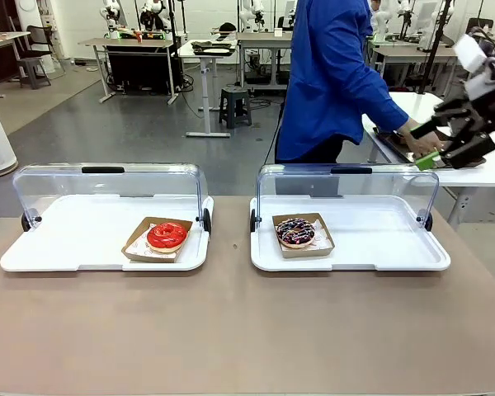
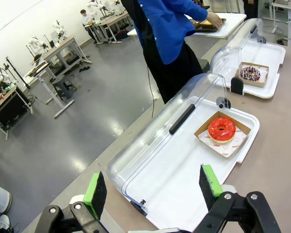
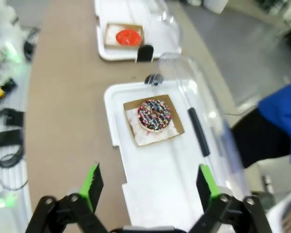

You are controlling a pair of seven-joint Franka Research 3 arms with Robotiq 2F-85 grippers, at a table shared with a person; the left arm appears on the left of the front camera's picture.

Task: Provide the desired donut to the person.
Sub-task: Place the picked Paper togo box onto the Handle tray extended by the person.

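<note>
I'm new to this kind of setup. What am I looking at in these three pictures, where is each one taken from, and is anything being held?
Two robot arms share a table with a person in a blue coat, who stands turned toward a side table.

The front view looks across the table from the robot's side. The other two pictures come from cameras on the wrists: the green-tipped fingers at the bottom belong to the left gripper and the right gripper.

On the table are two white trays with clear lids swung open. The left tray holds a red-glazed donut in a cardboard dish; the right tray holds a chocolate sprinkled donut.

Both grippers are open and hold nothing.
</note>
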